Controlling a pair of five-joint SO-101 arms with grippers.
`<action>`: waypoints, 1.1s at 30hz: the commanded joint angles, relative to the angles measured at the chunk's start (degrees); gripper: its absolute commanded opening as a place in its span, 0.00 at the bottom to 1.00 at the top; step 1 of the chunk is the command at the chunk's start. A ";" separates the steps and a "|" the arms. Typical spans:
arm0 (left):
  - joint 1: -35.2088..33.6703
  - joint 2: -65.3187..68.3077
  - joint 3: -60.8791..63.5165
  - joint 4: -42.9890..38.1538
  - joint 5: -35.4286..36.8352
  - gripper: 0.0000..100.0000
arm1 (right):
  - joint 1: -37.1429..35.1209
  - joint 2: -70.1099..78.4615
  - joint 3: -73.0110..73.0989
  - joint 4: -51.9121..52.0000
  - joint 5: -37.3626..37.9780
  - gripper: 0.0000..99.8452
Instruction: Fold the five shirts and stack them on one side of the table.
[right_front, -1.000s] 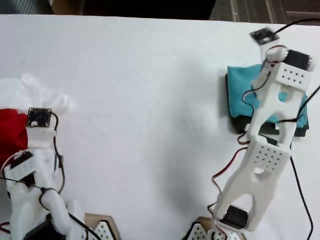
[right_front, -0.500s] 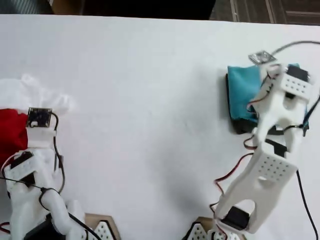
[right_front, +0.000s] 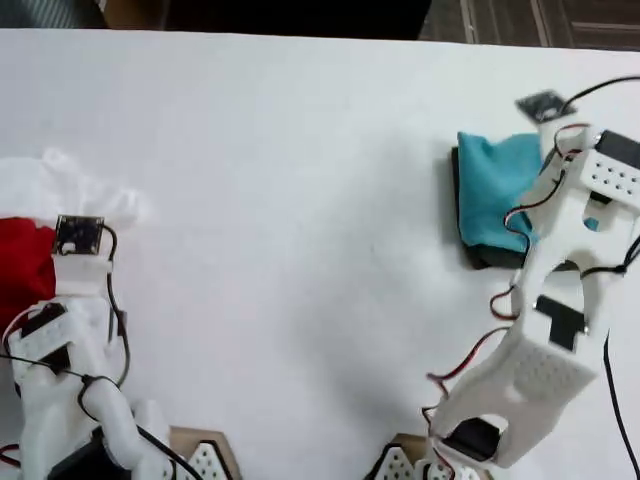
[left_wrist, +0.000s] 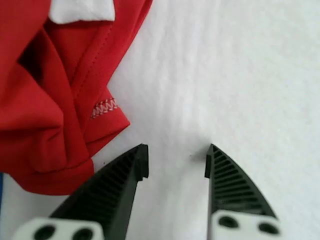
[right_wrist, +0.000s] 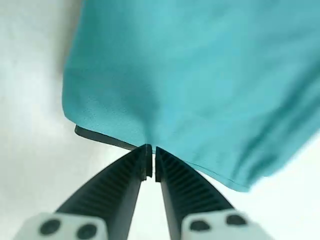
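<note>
Red shirt: crumpled and unfolded at the 9 o'clock edge of the desk. A bunched white shirt lies touching it toward 10 o'clock.
Left tool: jaws spread and empty, hanging over bare desk just beside the red shirt's stitched hem.
Teal shirt: folded, at the desk's 3 o'clock side, resting on a dark shirt whose edge shows from beneath.
Right tool: jaws pressed together, with the tips at the teal shirt's edge. I cannot tell whether any cloth is caught between them.
Handling: all of it looks like light, limp knit that will sag, crease and trail when lifted, and it has no stiffness to push against.
Where to grip: probably the red shirt's hem corner or a seam, where the doubled, stitched cloth gives the jaws more to bite.
Risk: dragging on the teal shirt could skew the stack under it.
</note>
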 joint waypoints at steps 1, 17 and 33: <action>0.00 -0.79 0.04 -1.23 0.18 0.20 | -3.82 -9.36 1.05 -0.31 0.00 0.02; -1.49 -2.37 -4.70 3.60 0.53 0.20 | -19.91 -21.41 24.35 -5.85 -13.71 0.02; -11.34 -0.35 -31.25 13.36 -5.80 0.28 | -27.65 -54.11 78.07 -30.64 -14.95 0.02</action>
